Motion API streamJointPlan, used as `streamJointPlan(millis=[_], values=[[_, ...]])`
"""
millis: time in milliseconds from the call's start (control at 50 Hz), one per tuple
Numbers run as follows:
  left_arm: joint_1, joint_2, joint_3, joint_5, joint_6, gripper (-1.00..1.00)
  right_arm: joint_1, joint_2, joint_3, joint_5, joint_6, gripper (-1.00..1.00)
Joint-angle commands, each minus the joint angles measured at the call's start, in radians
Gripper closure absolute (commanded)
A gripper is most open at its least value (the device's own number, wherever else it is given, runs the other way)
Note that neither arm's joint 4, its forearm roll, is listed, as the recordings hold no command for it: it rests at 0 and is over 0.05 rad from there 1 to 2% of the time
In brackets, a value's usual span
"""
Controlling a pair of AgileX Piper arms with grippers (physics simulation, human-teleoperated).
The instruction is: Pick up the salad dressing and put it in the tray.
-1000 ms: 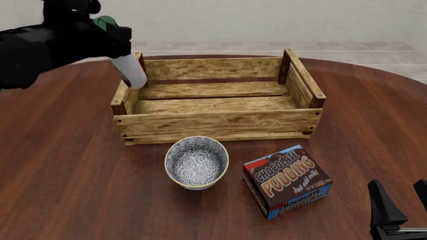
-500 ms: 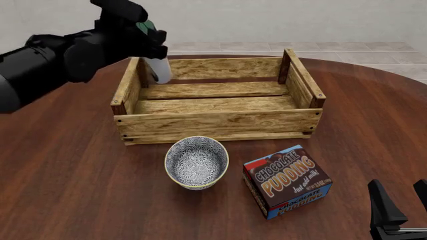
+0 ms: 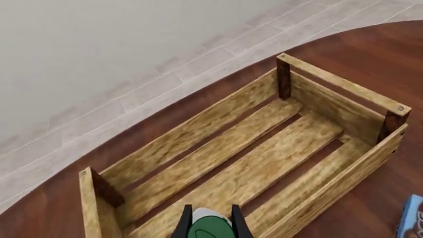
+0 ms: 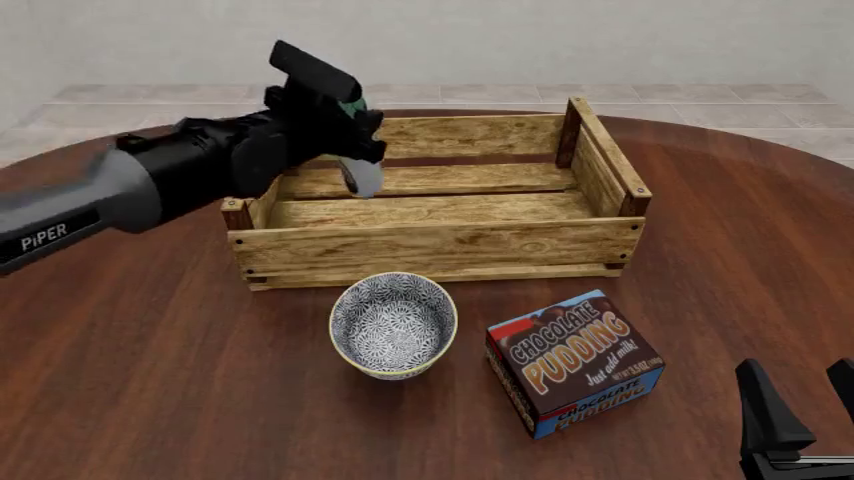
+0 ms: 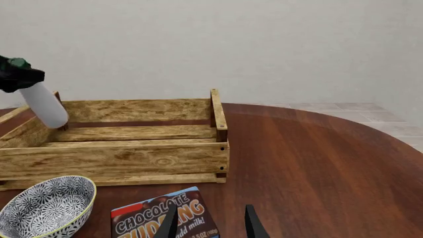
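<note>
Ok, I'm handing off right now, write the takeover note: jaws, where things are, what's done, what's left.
Left gripper: jaws shut on the salad dressing, held tilted in the air above the tray's left end.
Right gripper: jaws open, holding nothing, low near the chocolate pudding box.
Done: bottle picked up and carried over the tray.
Left: lower it, release inside the tray, withdraw.

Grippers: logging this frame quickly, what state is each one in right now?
Left gripper: shut on the salad dressing, held above the tray.
Right gripper: open, holding nothing.
</note>
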Motion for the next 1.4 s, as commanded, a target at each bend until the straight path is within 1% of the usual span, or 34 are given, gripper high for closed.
streamJointPlan(millis=[20,100,160,200,240,360,400,640,920,1040,1140,1240,1320,1400], values=[[-0.022,0.083,-0.017,-0.052,0.021,1.00,0.000,0.000,0.000,0.000,0.000,-1.00],[-0.021,0.108,-0.014,-0.079,0.031,1.00,0.000,0.000,0.000,0.000,0.000,-1.00],[-0.015,0.120,-0.004,-0.108,0.052,1.00,0.000,0.000,0.000,0.000,0.000,-1.00],[-0.016,0.129,-0.009,-0.110,0.053,1.00,0.000,0.000,0.000,0.000,0.000,-1.00],[-0.007,0.134,-0.002,-0.134,0.075,1.00,0.000,0.000,0.000,0.000,0.000,-1.00],[-0.019,0.161,-0.013,-0.141,0.080,1.00,0.000,0.000,0.000,0.000,0.000,-1.00],[-0.015,0.169,-0.009,-0.163,0.093,1.00,0.000,0.000,0.000,0.000,0.000,-1.00],[-0.004,0.247,-0.082,-0.144,0.082,1.00,0.000,0.000,0.000,0.000,0.000,-1.00],[0.021,0.264,-0.133,-0.115,0.072,1.00,0.000,0.000,0.000,0.000,0.000,-1.00],[0.033,0.313,-0.196,-0.070,0.054,1.00,0.000,0.000,0.000,0.000,0.000,-1.00],[0.040,0.344,-0.218,-0.066,0.058,1.00,0.000,0.000,0.000,0.000,0.000,-1.00],[0.046,0.392,-0.285,-0.019,0.045,1.00,0.000,0.000,0.000,0.000,0.000,-1.00],[0.051,0.411,-0.306,-0.010,0.045,1.00,0.000,0.000,0.000,0.000,0.000,-1.00],[0.056,0.447,-0.346,0.014,0.041,1.00,0.000,0.000,0.000,0.000,0.000,-1.00]])
